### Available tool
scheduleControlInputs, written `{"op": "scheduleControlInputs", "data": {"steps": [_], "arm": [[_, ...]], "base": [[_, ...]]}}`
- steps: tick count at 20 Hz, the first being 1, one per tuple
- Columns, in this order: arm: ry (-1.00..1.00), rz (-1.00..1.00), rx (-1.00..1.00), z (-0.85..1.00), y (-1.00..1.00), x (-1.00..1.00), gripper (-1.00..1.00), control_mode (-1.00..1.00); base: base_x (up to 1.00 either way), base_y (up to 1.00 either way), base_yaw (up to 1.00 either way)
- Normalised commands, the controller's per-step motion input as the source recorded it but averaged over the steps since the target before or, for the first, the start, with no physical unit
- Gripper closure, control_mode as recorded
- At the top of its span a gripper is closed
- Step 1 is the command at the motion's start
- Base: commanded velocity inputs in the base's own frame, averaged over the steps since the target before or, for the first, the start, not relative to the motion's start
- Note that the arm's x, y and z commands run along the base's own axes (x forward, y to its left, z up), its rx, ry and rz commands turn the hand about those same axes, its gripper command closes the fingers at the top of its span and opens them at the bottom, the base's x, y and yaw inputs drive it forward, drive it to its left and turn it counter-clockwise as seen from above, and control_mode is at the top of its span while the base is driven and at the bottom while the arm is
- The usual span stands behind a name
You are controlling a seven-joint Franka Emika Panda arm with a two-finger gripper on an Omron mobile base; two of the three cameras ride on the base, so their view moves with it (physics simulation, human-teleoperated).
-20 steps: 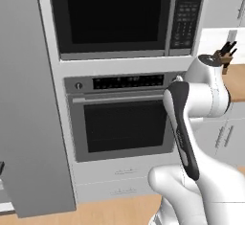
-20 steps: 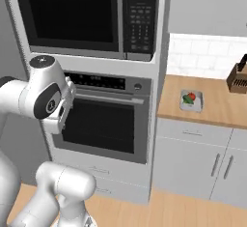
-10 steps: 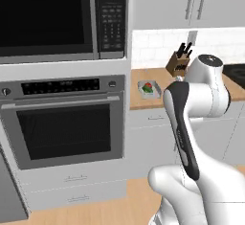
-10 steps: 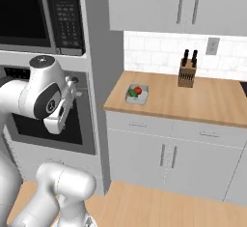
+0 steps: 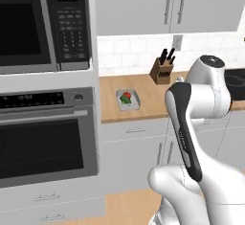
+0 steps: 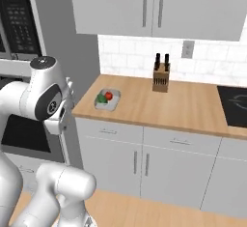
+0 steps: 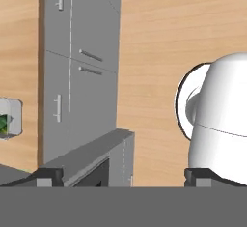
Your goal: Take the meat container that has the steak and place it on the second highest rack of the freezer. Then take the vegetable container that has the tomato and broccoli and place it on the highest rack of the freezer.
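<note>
The vegetable container (image 5: 128, 99) is a small light-grey tray on the wooden counter, close to the oven column. It holds the red tomato (image 6: 109, 95) and the green broccoli (image 6: 101, 98). In the hand view the vegetable container (image 7: 7, 123) shows at the left edge. My gripper (image 7: 124, 177) is open, its fingertips (image 7: 48, 176) far apart with nothing between them, looking down at the floor and cabinet fronts. My arm is folded close to the base, well short of the counter. The meat container, the steak, the freezer and its racks are out of view.
A knife block (image 6: 161, 71) stands at the back of the counter (image 6: 159, 105). A black cooktop (image 6: 234, 104) lies at the right. The microwave (image 5: 43, 23) and oven (image 5: 45, 138) fill the column to the left. Grey cabinets (image 6: 144, 163) run under the counter.
The whole picture has shifted: the base has moved right, so the oven and microwave slid left and the counter with the tray came into view. The arm holds its folded pose, gripper still open.
</note>
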Motion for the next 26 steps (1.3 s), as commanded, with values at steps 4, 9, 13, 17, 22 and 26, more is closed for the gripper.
{"op": "scheduleControlInputs", "data": {"steps": [4, 9, 13, 17, 22, 26], "arm": [[0.00, 0.00, 0.00, 0.00, 0.00, 0.00, -1.00, 1.00], [0.00, 0.00, 0.00, 0.00, 0.00, 0.00, -1.00, 1.00], [0.00, 0.00, 0.00, 0.00, 0.00, 0.00, -1.00, 1.00], [0.00, 0.00, 0.00, 0.00, 0.00, 0.00, -1.00, 1.00], [0.00, 0.00, 0.00, 0.00, 0.00, 0.00, -1.00, 1.00], [0.00, 0.00, 0.00, 0.00, 0.00, 0.00, -1.00, 1.00]], "base": [[0.76, -0.48, 0.00], [0.65, -0.18, 0.00], [0.38, 0.00, 0.00], [0.28, 0.00, 0.00], [0.32, 0.00, 0.00], [0.43, 0.00, 0.00]]}}
